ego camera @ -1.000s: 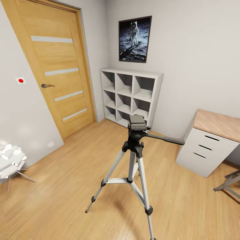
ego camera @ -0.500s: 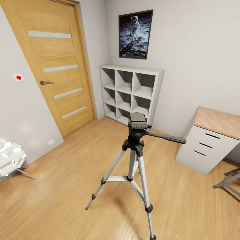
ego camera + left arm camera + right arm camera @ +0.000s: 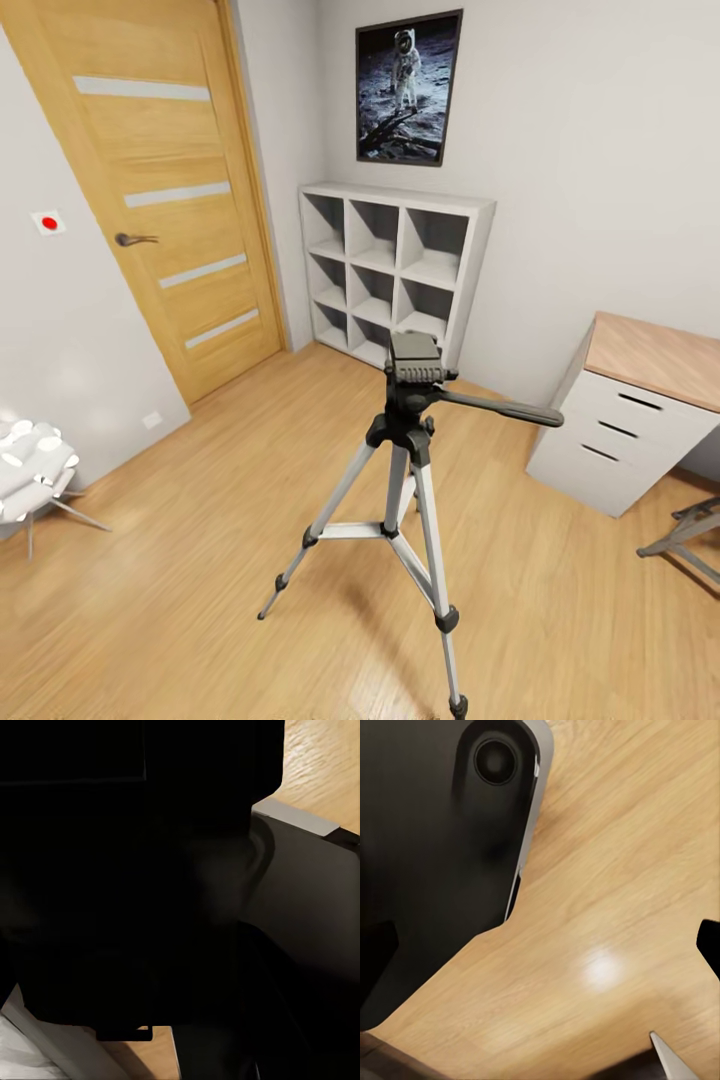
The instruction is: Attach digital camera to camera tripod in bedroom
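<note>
The camera tripod [image 3: 405, 470] stands on the wood floor in the middle of the bedroom. It has silver legs, black joints, a bare dark grey flat head [image 3: 414, 358] and a black pan handle [image 3: 500, 408] pointing right. In the left wrist view a black boxy body [image 3: 112, 892] sits tight against the lens where the fingers are. I take it for the digital camera, held in the left gripper. In the right wrist view my right gripper [image 3: 690, 1001] hangs over the floor beside the robot's dark base [image 3: 435, 855], its fingertips [image 3: 709, 945] apart with nothing between them.
A wood door [image 3: 160, 190] is at the left, with a white cube shelf [image 3: 395, 275] under a framed astronaut picture [image 3: 407, 88] on the far wall. A white drawer unit [image 3: 625, 430] with a wood top stands at the right. A white chair [image 3: 30, 470] is at the left edge.
The whole head view has shifted: the door, picture and shelf sit higher in the picture, so the camera moved. The tripod itself has not moved.
</note>
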### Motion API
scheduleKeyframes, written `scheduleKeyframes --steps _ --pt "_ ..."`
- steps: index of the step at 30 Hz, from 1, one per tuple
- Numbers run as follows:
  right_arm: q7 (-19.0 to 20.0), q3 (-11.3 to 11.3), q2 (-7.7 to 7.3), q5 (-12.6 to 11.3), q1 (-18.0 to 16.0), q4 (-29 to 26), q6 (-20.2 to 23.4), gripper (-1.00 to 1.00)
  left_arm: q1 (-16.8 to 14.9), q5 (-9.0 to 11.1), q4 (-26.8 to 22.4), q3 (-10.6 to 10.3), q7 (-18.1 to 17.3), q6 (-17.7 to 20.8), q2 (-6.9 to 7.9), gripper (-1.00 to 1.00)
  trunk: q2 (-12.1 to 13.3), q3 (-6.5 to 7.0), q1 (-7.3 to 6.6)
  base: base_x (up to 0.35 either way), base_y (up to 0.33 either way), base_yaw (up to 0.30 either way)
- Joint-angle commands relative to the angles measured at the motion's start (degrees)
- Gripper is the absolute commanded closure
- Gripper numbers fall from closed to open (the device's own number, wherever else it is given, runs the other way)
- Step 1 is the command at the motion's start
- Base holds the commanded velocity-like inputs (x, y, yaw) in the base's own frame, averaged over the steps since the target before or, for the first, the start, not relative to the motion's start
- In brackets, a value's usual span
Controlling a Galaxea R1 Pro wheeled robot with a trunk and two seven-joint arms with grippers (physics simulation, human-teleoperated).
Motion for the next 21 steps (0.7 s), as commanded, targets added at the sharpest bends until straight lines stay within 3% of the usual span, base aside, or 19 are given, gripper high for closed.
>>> scheduleKeyframes --steps 1,21 --pt "0.0 -0.5 -0.03 0.4 -0.1 0.1 -0.3 -1.0 0.0 0.3 -0.1 -0.5 0.2 0.0 0.01 1.0 -0.1 -0.19 0.02 0.0 0.0 0.0" --pt "0.0 -0.5 -0.17 0.5 -0.1 0.1 -0.3 -1.0 0.0 0.3 -0.1 -0.5 0.2 0.0 -0.01 1.0 -0.1 -2.08 0.02 0.0 0.0 0.0"
